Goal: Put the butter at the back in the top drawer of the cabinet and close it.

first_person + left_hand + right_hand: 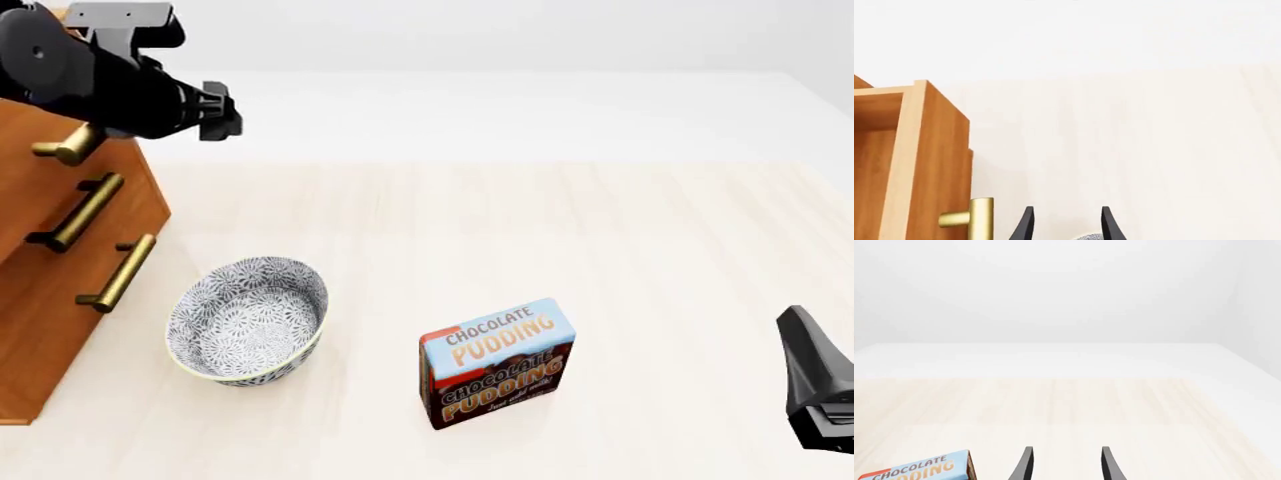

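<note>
The butter is out of view in every frame. The cabinet (54,290) stands at the table's left edge. Its top drawer (931,160) is pulled out, showing the front panel and the brass handle (971,218); the little of its inside that shows holds nothing I can make out. My left gripper (1066,226) hovers just beside that handle, open with nothing between its fingers. In the front view the left gripper (222,114) is high at the cabinet's top right corner. My right gripper (1066,466) is open and empty, low at the front right (814,385).
A blue-and-brown Chocolate Pudding box (498,362) stands at the front middle and also shows in the right wrist view (917,471). A patterned bowl (247,320) sits just right of the cabinet. The two lower drawers (94,250) are shut.
</note>
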You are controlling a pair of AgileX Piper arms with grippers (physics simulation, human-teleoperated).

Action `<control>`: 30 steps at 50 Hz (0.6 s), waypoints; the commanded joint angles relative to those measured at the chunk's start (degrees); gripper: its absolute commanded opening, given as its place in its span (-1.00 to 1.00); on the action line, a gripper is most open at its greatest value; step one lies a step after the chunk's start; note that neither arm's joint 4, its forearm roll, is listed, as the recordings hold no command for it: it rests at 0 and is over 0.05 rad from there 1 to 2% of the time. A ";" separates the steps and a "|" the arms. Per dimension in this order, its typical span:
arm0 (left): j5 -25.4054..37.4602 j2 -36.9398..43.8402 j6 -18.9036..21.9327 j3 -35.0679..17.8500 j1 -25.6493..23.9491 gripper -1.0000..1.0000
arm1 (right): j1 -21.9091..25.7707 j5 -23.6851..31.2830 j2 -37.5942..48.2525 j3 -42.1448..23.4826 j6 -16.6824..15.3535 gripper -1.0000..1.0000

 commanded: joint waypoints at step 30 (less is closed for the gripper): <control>-2.25 5.23 -0.48 1.28 4.17 1.00 | 0.00 0.00 0.00 0.00 0.00 1.00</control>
